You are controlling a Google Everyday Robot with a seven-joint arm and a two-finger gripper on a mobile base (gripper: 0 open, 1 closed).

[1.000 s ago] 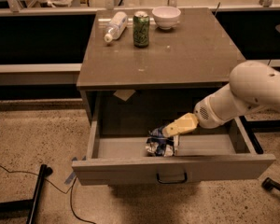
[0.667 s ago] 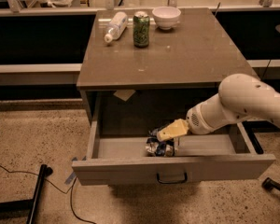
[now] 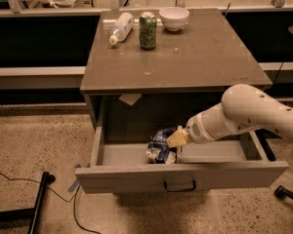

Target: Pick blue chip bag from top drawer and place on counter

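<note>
The blue chip bag (image 3: 158, 147), crumpled dark blue and silvery foil, lies in the open top drawer (image 3: 132, 178), just behind the middle of its front panel. The gripper (image 3: 177, 138), with yellowish tips on a white arm reaching in from the right, is inside the drawer and against the bag's upper right side. Whether it grips the bag does not show. The grey-brown counter (image 3: 195, 57) is the tabletop above the drawer.
On the counter's far edge stand a green can (image 3: 147, 30) and a white bowl (image 3: 174, 17), and a clear plastic bottle (image 3: 121, 27) lies there. A black stand leg (image 3: 36, 206) and a cable lie on the floor at left. A paper scrap (image 3: 130, 99) hangs under the counter.
The arm has moved left and deeper into the drawer, bringing the gripper from just right of the bag onto its upper right side. The bag looks slightly pushed up.
</note>
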